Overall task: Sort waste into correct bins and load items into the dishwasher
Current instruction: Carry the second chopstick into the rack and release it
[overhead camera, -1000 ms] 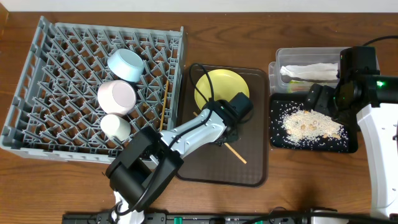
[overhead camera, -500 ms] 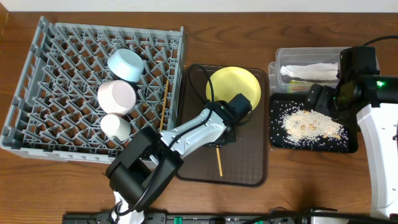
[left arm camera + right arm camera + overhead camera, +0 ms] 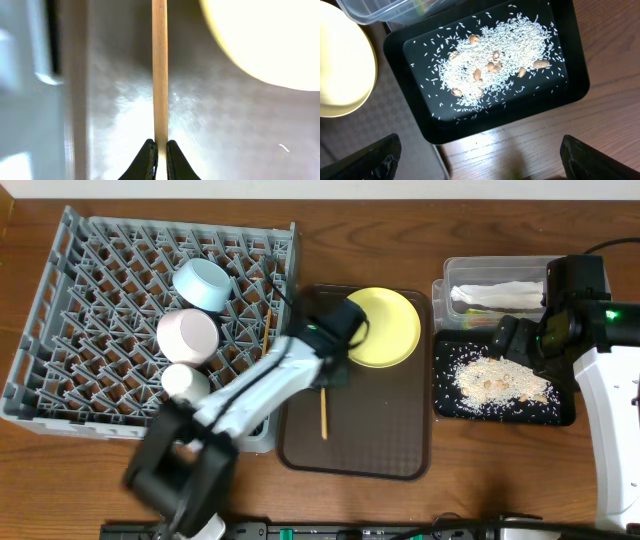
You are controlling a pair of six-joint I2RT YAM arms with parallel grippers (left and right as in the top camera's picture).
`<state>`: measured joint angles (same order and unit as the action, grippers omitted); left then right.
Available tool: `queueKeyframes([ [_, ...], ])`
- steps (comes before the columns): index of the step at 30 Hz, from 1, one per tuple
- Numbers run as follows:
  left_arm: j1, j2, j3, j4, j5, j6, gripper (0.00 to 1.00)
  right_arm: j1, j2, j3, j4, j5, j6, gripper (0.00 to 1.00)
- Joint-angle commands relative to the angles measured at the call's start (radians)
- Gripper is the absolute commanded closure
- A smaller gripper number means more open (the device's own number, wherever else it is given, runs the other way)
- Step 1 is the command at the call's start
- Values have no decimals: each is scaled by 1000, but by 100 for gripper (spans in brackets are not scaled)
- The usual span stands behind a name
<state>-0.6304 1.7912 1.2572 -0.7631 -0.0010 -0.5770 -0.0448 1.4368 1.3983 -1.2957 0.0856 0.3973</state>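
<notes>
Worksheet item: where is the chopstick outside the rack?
Overhead, the chopstick is over the brown tray, left side, below the yellow plate, pinched by the left gripper.

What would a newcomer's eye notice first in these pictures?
The big grey dish rack fills the left side. In the middle, the left gripper has its jaws shut on a wooden chopstick over the brown tray, beside the yellow plate. At right, rice lies scattered in a black tray.
</notes>
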Motion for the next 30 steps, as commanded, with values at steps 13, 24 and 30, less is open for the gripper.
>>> queueKeyframes([
  [13,278,-399,23,10,-16,585,92,0,-10,8,-1,3,-13,1],
  [24,370,-190,23,47,-15,584,92,0,-10,8,-1,2,-13,1],
  [30,370,-153,24,47,-11,580,88,0,-10,8,-2,3,-13,1],
])
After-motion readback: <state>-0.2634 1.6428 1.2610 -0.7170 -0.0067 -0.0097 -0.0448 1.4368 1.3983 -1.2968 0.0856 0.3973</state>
